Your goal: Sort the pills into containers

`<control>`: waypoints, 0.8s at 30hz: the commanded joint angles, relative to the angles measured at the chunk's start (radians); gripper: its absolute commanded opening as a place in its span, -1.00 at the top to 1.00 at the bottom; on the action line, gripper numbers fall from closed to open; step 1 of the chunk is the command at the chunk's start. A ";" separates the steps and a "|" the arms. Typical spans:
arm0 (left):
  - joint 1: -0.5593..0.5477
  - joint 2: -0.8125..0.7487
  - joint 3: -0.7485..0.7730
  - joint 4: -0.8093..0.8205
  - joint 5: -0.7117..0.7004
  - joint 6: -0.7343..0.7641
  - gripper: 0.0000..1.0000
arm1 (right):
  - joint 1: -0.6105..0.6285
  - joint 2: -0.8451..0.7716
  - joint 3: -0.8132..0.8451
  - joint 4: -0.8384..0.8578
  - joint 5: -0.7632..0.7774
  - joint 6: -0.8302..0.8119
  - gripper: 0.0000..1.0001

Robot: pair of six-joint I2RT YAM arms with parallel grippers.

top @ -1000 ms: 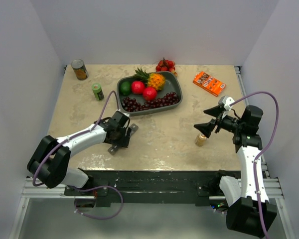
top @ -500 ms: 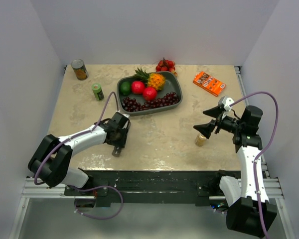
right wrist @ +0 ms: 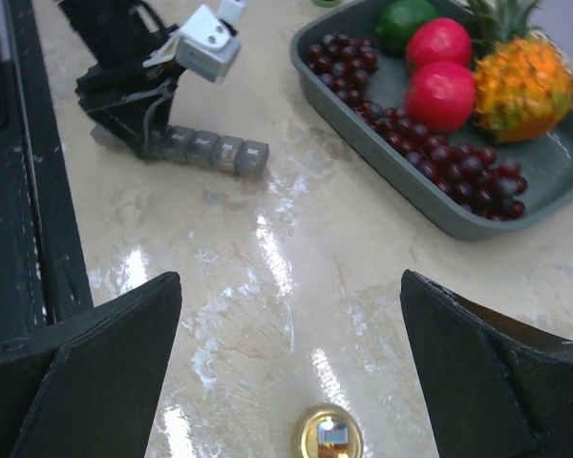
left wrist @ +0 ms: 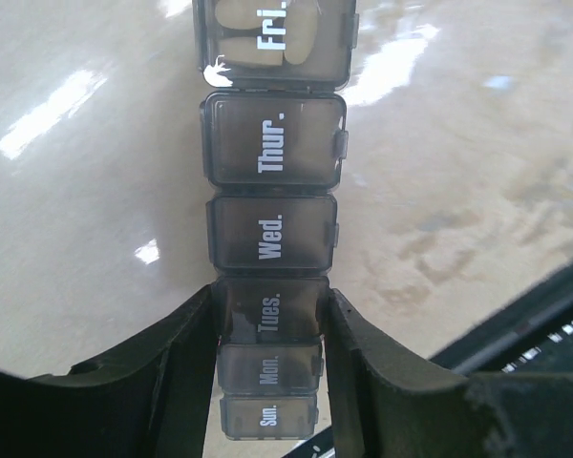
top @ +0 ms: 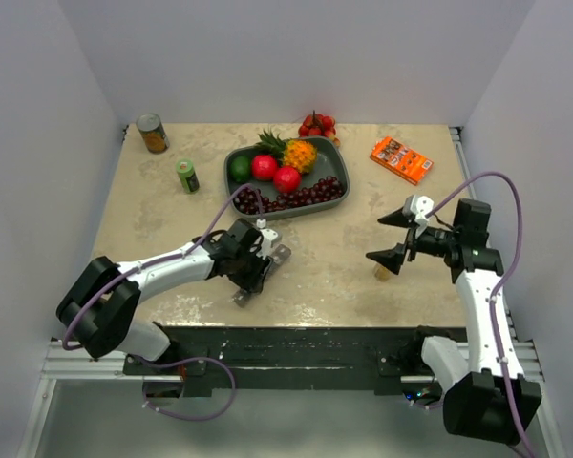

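The containers are one dark-grey pill strip with day-labelled lids, lying flat on the table. Its Fri. compartment holds pale pills; the other lids are shut and look dark. My left gripper is shut on the strip at the Tues. compartment, and both also show in the top view. The strip also shows far off in the right wrist view. My right gripper is wide open and empty above a small gold-capped bottle, which stands at the right in the top view.
A grey fruit tray with grapes, apples, a lime and a pineapple stands at the back centre. A green can, a tin can, tomatoes and an orange box stand around it. The table's front edge lies just below the strip.
My left gripper has moved right toward the table's middle, carrying the strip along and turning it. My right gripper has shifted slightly and stays open over the bottle.
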 commanded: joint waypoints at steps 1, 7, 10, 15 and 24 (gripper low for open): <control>-0.023 -0.031 0.078 0.058 0.195 0.177 0.93 | 0.111 0.049 0.057 -0.278 -0.036 -0.418 -0.98; -0.093 -0.014 0.140 0.066 0.188 0.268 1.00 | 0.253 0.162 0.097 -0.349 -0.024 -0.558 -0.98; -0.135 -0.020 0.163 0.092 0.206 0.293 1.00 | 0.310 0.242 0.146 -0.366 -0.030 -0.579 -0.98; -0.179 -0.011 0.203 0.112 0.231 0.311 1.00 | 0.384 0.377 0.234 -0.471 -0.025 -0.686 -0.98; -0.201 0.003 0.210 0.141 0.263 0.310 1.00 | 0.470 0.436 0.196 -0.318 0.065 -0.544 -0.98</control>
